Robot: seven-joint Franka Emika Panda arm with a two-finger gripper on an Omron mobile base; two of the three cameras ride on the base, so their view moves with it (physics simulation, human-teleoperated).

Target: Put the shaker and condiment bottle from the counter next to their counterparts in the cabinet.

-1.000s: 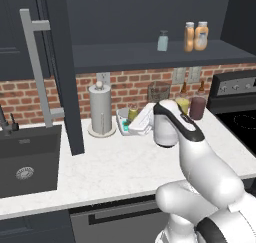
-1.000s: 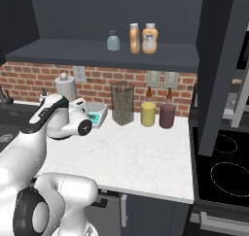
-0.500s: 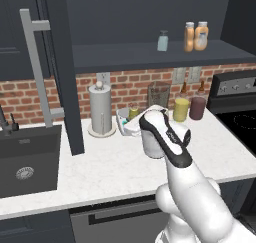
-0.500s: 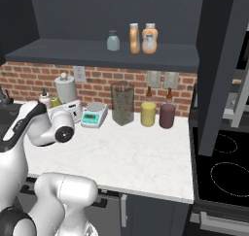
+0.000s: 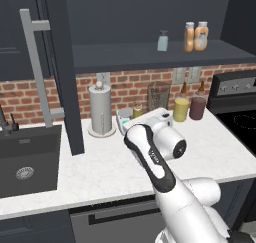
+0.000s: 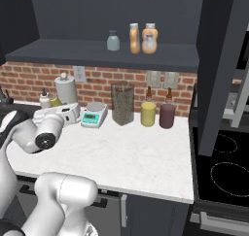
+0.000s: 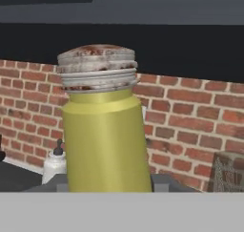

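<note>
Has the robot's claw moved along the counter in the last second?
Yes. In the left base view the claw has swung left, away from the yellow jar and toward the paper towel roll.

The arm is folded low, tool [image 6: 73, 112] levelled forward (finger state cannot be told).

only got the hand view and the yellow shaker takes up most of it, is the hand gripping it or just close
Observer: Can't tell. In the left base view the hand is low over the counter, right in front of the shaker, and its fingers are hidden.
Operator: where's its match up top
Observer: The pale blue-grey shaker stands on the cabinet shelf, apart from the orange ones.
Operator: bottle done then?
Observer: Looks so: two orange bottles stand side by side to its right.
</note>
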